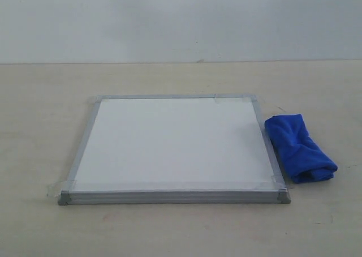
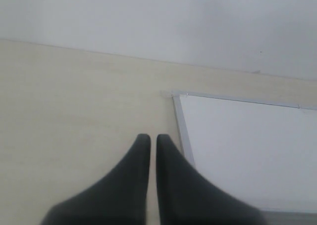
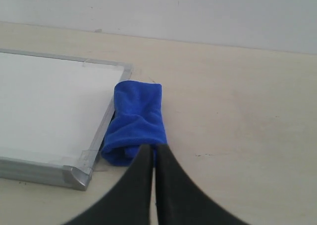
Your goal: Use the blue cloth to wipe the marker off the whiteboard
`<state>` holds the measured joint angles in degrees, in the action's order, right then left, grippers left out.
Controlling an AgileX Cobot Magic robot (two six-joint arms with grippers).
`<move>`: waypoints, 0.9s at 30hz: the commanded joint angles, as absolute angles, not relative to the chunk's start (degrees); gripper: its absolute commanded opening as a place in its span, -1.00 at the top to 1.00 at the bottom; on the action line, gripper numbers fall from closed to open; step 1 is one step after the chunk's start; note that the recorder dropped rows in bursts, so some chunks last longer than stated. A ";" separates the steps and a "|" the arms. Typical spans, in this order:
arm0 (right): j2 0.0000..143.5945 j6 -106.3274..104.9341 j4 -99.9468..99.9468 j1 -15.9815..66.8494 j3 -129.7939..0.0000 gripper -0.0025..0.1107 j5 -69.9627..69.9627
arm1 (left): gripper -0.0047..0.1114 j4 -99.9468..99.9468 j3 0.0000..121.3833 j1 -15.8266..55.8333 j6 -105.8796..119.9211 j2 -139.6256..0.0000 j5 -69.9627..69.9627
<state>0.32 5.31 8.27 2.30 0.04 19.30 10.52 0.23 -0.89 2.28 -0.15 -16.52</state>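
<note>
Whiteboard lies flat on pale wooden table, about mid-scene. Grey metal frame runs all round it. Clear tape shows at the near-left corner, and more at the other corners. The board face reads plain white in all three views; no red line can be made out on it.

Blue cloth sits on the table to the right of the board, alongside the right frame edge. It is bunched into a short roll, pinched at the middle, with its long axis running near to far. Its far end is close against the frame and its near end is level with the near-right corner. Cannot tell whether it actually touches the frame.

Left gripper: seen in its wrist view only. The dark fingers are drawn together with a thin slit between the tips, and nothing is held. It is over bare table, left of the board's left frame edge.

Right gripper: seen in its wrist view only. Its fingers are also closed to a narrow slit and hold nothing. The tips line up with the near end of the cloth, and it is apart from the board.

Plain light wall stands behind the far edge of the table.
</note>
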 commanded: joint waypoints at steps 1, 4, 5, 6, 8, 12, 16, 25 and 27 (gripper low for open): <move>0.00 -0.88 3.67 2.53 0.00 0.96 19.14 | 0.84 10.38 0.00 -1.06 2.64 0.00 -16.56; 0.00 -2.09 2.57 2.53 0.00 0.96 19.14 | 0.84 10.38 0.00 -1.06 2.64 0.00 -16.56; 0.00 -2.09 2.40 2.53 0.00 0.96 19.14 | 0.84 10.38 0.00 -1.06 2.64 0.00 -16.56; 0.00 -1.98 2.22 2.53 0.00 0.96 19.14 | 0.84 10.38 0.00 -1.06 2.64 0.00 -16.56; 0.00 0.62 1.98 2.53 0.00 0.96 19.14 | 0.84 10.38 0.00 -1.06 2.64 0.00 -16.56; 0.00 1.35 1.98 2.53 0.00 0.96 19.14 | 0.84 10.38 0.00 -1.06 2.64 0.00 -16.56; 0.00 1.35 1.98 2.53 0.00 0.96 19.14 | 0.84 10.38 0.00 -1.06 2.64 0.00 -16.56; 0.00 0.95 2.19 1.15 0.00 0.96 19.14 | 0.84 10.38 0.00 -1.06 2.64 0.00 -16.56; 0.00 0.76 2.19 1.15 0.00 0.96 19.14 | 0.84 10.38 0.00 -1.06 2.64 0.00 -16.56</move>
